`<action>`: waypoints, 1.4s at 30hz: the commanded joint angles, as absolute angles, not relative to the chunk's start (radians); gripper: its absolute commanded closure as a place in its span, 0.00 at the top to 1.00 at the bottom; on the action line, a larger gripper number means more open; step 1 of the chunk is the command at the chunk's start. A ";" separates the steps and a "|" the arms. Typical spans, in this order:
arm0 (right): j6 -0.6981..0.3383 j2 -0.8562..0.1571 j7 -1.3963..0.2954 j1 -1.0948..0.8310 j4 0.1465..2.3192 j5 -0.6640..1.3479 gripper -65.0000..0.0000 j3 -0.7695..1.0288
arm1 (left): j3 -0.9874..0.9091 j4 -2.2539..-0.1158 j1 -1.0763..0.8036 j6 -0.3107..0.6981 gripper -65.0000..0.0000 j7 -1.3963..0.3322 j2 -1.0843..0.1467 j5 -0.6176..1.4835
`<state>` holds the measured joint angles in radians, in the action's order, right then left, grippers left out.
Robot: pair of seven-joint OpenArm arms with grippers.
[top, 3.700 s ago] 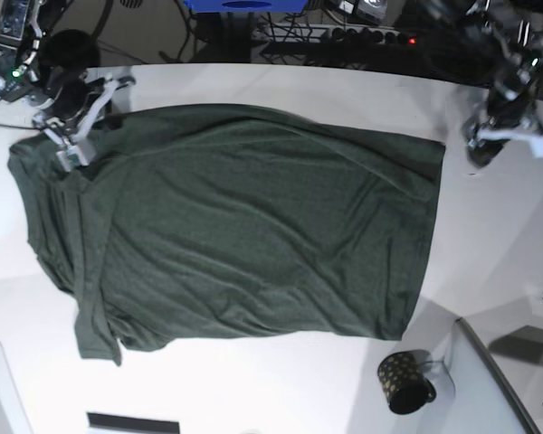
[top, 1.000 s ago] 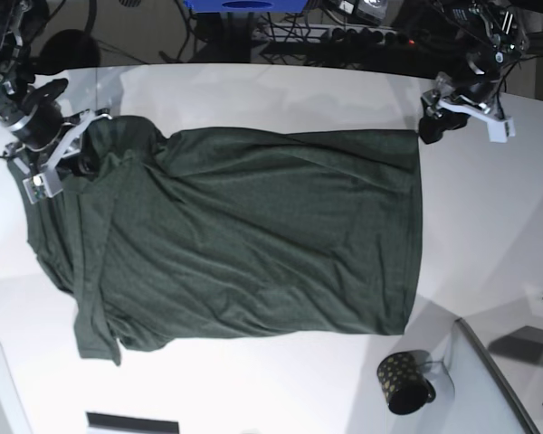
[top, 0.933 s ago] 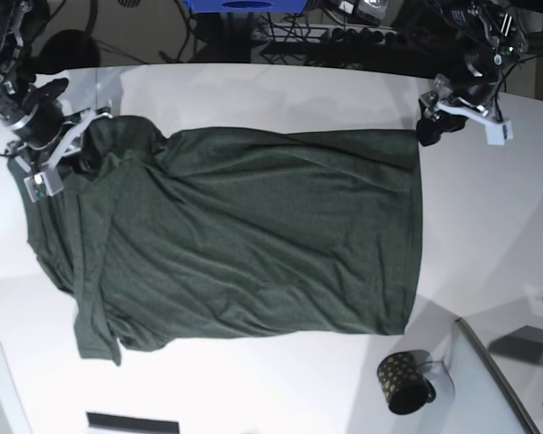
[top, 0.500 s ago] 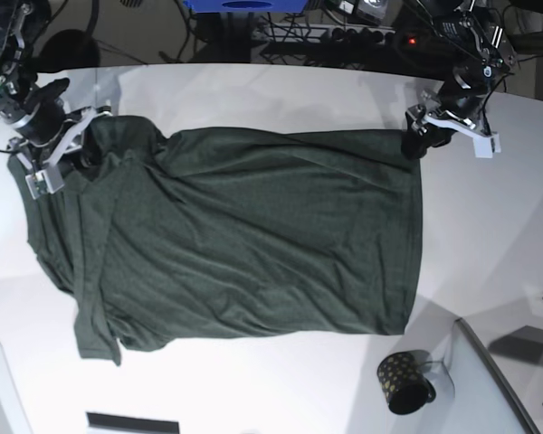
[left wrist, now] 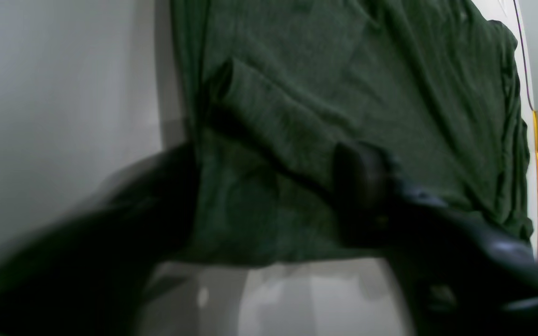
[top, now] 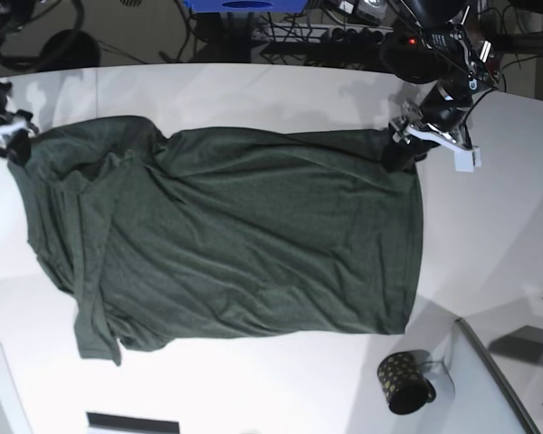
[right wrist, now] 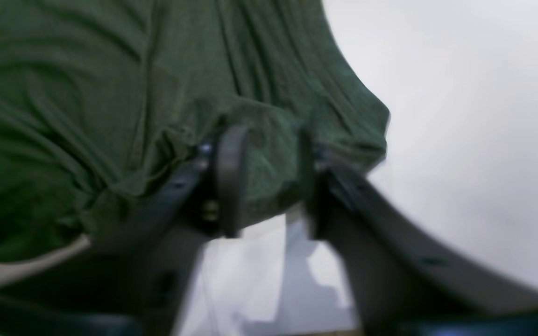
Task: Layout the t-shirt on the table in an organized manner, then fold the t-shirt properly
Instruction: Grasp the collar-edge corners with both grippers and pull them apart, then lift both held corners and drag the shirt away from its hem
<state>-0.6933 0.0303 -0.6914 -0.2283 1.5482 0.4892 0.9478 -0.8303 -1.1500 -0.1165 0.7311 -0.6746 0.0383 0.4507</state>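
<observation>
The t-shirt (top: 235, 235) is spread on the table (top: 489, 235). Its corners are straddled by the parted left gripper (left wrist: 269, 196) and right gripper (right wrist: 264, 177), neither clamped.

I'm seeing matte black curved fingers (right wrist: 230, 177) on my right gripper (right wrist: 264, 179), black fingers with white bracket plates on my left gripper (top: 407, 149), and dark cables trailing off both black arms.
</observation>
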 commanded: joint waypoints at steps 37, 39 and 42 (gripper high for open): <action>-0.698 -0.151 -0.714 -0.110 1.032 0.668 0.00 0.883 | -0.832 -1.280 -0.179 0.698 0.00 -0.762 -0.030 0.384; -0.698 -0.148 -0.748 -0.119 1.076 0.668 0.00 0.883 | -0.832 -1.280 -0.191 0.698 0.00 -0.769 -0.038 0.389; -0.698 -0.142 -0.832 -0.131 1.150 0.668 0.00 0.888 | -0.837 -1.303 -0.189 0.698 0.00 -0.819 -0.051 0.392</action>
